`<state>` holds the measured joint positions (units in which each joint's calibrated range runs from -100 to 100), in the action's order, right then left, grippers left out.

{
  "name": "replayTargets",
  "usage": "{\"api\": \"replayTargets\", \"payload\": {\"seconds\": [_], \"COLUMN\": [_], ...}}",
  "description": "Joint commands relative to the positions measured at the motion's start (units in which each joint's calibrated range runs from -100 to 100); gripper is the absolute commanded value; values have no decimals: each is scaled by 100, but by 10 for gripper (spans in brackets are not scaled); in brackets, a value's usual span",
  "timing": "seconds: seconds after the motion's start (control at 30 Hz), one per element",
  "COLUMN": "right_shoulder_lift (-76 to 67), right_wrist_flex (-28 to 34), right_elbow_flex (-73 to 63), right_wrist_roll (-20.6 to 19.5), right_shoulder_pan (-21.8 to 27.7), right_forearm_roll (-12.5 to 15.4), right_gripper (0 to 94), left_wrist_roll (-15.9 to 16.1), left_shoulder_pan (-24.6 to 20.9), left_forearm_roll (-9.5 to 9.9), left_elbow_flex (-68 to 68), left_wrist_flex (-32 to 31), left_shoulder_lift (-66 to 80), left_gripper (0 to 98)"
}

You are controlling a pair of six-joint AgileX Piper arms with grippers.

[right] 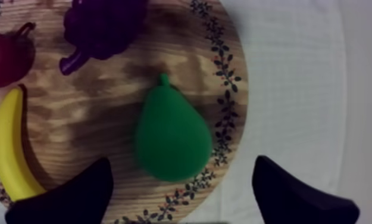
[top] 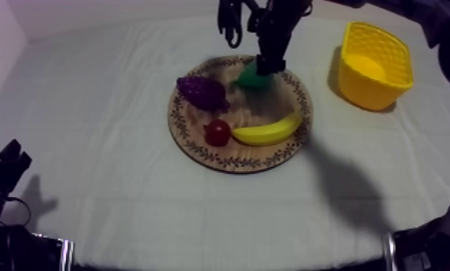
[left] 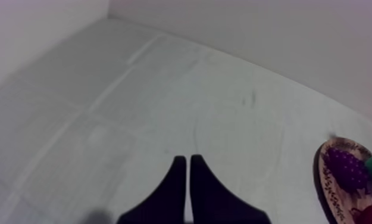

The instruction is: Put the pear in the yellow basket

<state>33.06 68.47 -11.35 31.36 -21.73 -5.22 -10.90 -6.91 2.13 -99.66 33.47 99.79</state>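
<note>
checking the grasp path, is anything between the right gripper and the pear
Nothing: in the right wrist view the open right gripper flanks the pear, only board and cloth in the gaps.

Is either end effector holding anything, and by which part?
Nothing is held. The right end effector is open over the pear; the left end effector is shut, empty.

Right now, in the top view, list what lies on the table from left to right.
Left to right: grapes → banana → basket. The small red fruit overlaps the grapes' span and the pear the banana's, so both are left out.
</note>
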Motion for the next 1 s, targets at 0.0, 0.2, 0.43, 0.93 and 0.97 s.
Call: {"api": "replayTargets", "payload": {"seconds": [0.0, 0.2, 0.43, 0.93, 0.97], "right_shoulder_lift": [199, 637, 1021, 1123, 1073], "right_wrist_flex": [9, -50, -264, -631, -657], "right_elbow_flex": [-49, -124, -229, -137, -67], "right_wrist_roll": [6, 28, 14, 60, 51], "right_shoulder_pan": [8, 29, 86, 67, 46], "right_forearm_roll": [-10, 17, 26, 149, 152], "right_gripper": [781, 758, 688, 410, 409], "left_wrist_roll": [-2, -2, -2, -2, -2], "left_shoulder_pan": [-1, -1, -1, -1, -1], "left_forearm_roll": [-1, -1, -1, -1, -1], "left_elbow_flex": [0, 0, 0, 0, 0], "left_wrist_flex": [0, 0, 0, 0, 0], "left_shoulder_lift": [4, 4, 4, 4, 4], "left_gripper": [1, 1, 1, 1, 1]}}
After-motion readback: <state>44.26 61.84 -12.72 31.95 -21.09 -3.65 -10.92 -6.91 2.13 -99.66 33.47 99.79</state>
